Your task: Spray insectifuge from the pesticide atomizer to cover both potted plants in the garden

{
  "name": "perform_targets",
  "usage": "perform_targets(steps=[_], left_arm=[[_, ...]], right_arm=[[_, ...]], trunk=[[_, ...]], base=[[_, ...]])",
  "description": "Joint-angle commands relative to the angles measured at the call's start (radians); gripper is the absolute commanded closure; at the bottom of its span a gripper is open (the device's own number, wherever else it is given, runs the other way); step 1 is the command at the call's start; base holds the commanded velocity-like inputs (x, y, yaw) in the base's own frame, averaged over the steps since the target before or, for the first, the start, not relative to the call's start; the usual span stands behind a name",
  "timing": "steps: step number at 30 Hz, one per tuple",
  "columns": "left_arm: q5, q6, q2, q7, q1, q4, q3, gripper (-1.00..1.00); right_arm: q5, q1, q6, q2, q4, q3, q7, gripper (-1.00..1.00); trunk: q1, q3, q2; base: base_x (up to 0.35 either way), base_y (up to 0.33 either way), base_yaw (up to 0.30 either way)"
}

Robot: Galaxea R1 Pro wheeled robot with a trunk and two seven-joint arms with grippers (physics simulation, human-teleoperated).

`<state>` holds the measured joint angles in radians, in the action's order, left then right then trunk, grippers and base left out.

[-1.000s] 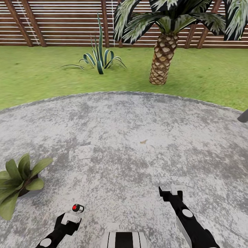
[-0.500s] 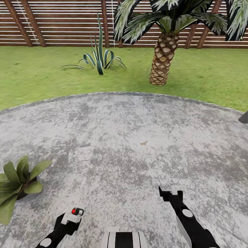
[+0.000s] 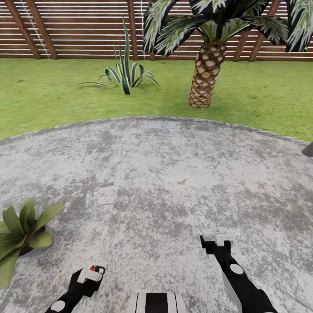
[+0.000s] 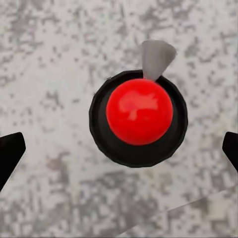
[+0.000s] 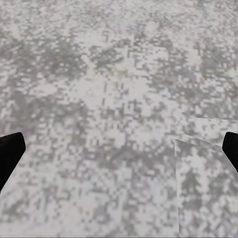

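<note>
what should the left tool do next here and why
Probably lower the left tool straight down and then close. In the left wrist view the pesticide atomizer stands on the patio seen top-down, its red cap roughly centred between the spread fingertips, which sit well apart and do not touch it.

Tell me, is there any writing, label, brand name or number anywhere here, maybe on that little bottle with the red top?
None can be read. The pesticide atomizer, seen from above on the patio, shows a plain red top in a black ring, with no label. The fence and the potted plant carry no sign either.
</note>
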<state>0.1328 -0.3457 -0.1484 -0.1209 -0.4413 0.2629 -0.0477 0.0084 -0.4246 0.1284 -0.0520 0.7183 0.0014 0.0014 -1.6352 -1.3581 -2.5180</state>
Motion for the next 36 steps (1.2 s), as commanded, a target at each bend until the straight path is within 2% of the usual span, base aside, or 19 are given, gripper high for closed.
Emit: perform_targets(steps=[1, 33, 34, 36], left_arm=[[0.005, -0.004, -0.001, 0.003, 0.0, -0.001, -0.004, -1.0], [0.005, -0.005, 0.001, 0.001, 0.0, -0.001, -0.006, -1.0], [0.005, -0.006, 0.001, 0.001, 0.0, -0.001, -0.006, 1.0], [0.005, -0.011, 0.001, 0.001, 0.001, -0.001, -0.006, 1.0]], right_arm=[[0.001, -0.001, 0.003, 0.0, 0.0, 0.0, 0.0, -1.0], [0.001, 0.0, 0.003, 0.0, -0.001, 0.0, 0.0, -1.0], [0.001, 0.0, 0.003, 0.0, -0.001, 0.0, 0.0, -1.0], [0.001, 0.0, 0.003, 0.0, -0.001, 0.0, 0.0, -1.0]], trunk=[[0.0, -0.001, 0.0], [0.0, 0.002, 0.0], [0.0, 0.002, 0.0], [0.0, 0.002, 0.0]], base=[[0.027, 0.0, 0.0], [0.001, 0.0, -0.028], [0.0, 0.0, 0.0], [0.0, 0.0, 0.0]])
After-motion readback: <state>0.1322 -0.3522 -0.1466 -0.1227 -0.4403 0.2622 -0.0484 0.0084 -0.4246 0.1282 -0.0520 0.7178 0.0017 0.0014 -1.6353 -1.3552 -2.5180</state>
